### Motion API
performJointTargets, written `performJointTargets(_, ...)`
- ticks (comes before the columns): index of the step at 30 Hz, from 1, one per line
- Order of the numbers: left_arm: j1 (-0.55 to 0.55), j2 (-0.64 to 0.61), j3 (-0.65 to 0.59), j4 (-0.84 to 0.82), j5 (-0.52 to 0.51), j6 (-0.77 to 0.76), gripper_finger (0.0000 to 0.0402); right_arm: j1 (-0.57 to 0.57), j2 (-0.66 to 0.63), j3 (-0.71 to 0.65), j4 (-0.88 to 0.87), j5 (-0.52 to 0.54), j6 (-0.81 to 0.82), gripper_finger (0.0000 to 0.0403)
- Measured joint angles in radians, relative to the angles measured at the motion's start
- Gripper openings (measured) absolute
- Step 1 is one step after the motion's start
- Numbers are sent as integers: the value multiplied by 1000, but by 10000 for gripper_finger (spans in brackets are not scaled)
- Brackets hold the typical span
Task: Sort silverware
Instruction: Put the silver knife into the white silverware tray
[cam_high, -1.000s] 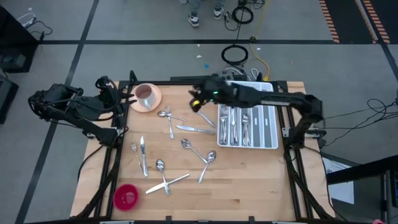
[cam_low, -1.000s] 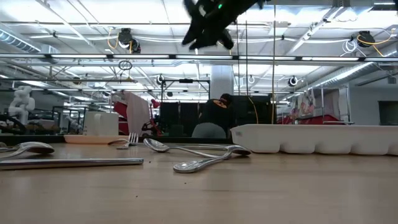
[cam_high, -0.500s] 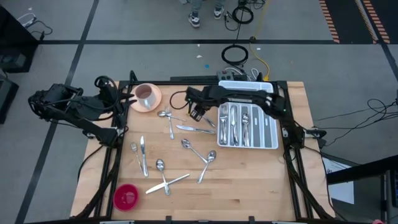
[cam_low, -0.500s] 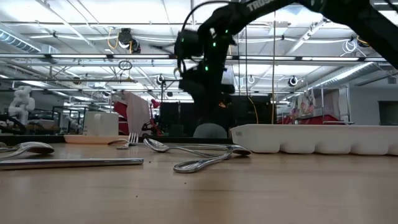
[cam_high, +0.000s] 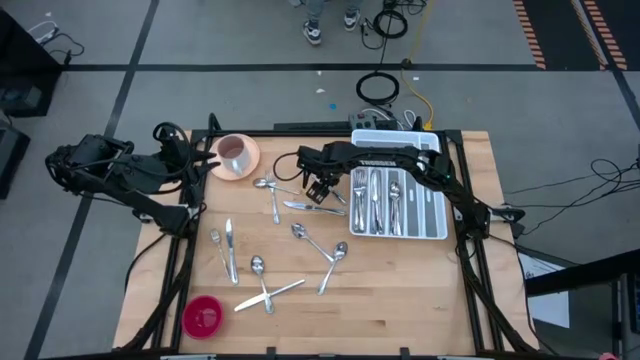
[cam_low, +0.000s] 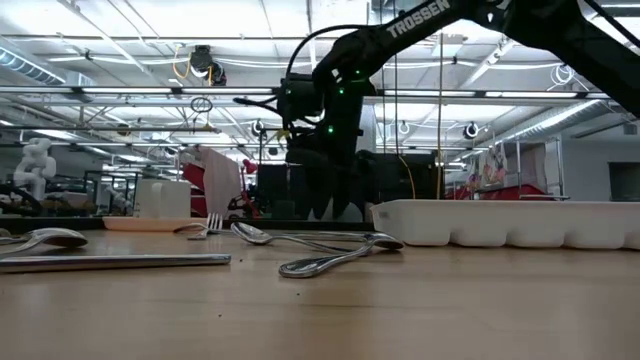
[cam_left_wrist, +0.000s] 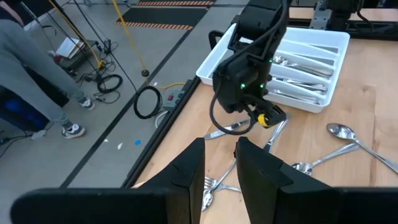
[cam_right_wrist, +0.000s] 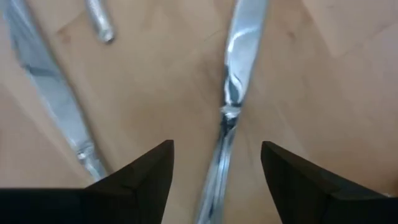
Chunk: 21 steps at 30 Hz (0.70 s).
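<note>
Tabletop (cam_high: 400, 290) carries the white tray (cam_high: 436, 215) along its right edge, partly filled, while the remaining silverware (cam_high: 300, 238) lies scattered across the middle and toward the left edge. Since a second ago the right gripper (cam_high: 318, 189) has dropped from high above to just over a table knife (cam_right_wrist: 231, 93) near the far edge, spreading wide to straddle it, so the next pick looks imminent; the left gripper (cam_left_wrist: 219, 163), narrowly parted and empty, waits at the far-left corner. White lettering on the right arm (cam_low: 420, 15) reads "TROSSEN".
</note>
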Motion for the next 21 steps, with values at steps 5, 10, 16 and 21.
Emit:
performJointTargets(5,0,0,0,0,0,1,96,-30,0,0,0,-15,-7,227)
performJointTargets(10,0,0,0,0,0,1,96,-50,10,-18,-14,-89,-21,212)
performJointTargets(16,0,0,0,-1,-1,8,96,-41,13,-53,1,-104,-29,210)
performJointTargets(21,0,0,0,-1,-6,26,96,-34,52,-54,-32,-102,-34,201)
